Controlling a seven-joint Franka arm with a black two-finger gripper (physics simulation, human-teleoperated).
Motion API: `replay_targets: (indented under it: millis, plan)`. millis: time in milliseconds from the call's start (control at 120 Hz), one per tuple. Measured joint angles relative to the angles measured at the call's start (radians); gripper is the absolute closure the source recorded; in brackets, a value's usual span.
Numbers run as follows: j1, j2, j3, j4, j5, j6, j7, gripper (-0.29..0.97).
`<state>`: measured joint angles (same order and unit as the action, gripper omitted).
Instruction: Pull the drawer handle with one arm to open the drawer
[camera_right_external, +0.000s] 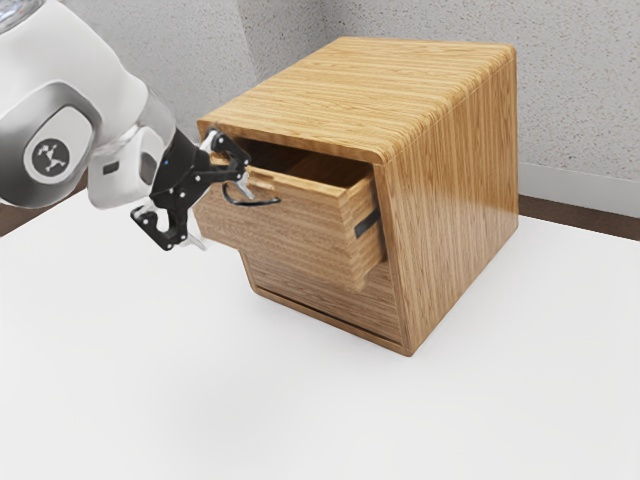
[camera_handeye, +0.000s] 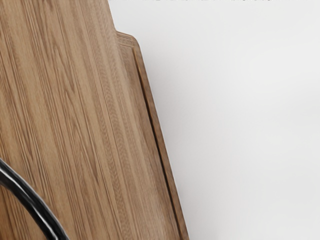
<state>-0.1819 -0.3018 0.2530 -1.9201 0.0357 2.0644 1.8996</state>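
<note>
Wooden cabinet (camera_right_external: 440, 170) stands on the white surface (camera_right_external: 300, 400), toward the exterior view's right.

Drawer (camera_right_external: 300, 225): upper one, partly out of the cabinet body. A dark gap shows behind its front panel, and its side wall is exposed.

Handle (camera_right_external: 255, 203): thin black curved bar on the drawer front, near the top edge.

Arm (camera_right_external: 70, 130) enters from the exterior view's left.

Tool (camera_right_external: 205, 200): right at the drawer front, fingers spread wide, not clamped on anything. One finger sits up by the front's top edge, the other hangs lower, off the panel's corner. The handle lies just beside the tool, on the cabinet side. Contact with the bar cannot be judged.

Wrist view: wood grain of the drawer front (camera_handeye: 75, 125) close under the hand, a black arc of the handle (camera_handeye: 27, 200) crossing it, and the white surface (camera_handeye: 240, 125) beyond.
</note>
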Motion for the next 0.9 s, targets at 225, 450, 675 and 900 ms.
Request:
replay_targets:
  millis: [225,450,675,900]
  plan:
    - [-0.012,-0.072,0.006,-0.09,0.012,0.038,-0.004,0.02]
    - [-0.113,-0.261,0.144,-0.234,0.077,0.078,-0.007,0.04]
    - [-0.156,-0.354,0.213,-0.257,0.114,0.096,-0.011,0.01]
    - [-0.196,-0.248,0.185,0.032,0.137,-0.308,-0.183,0.0]
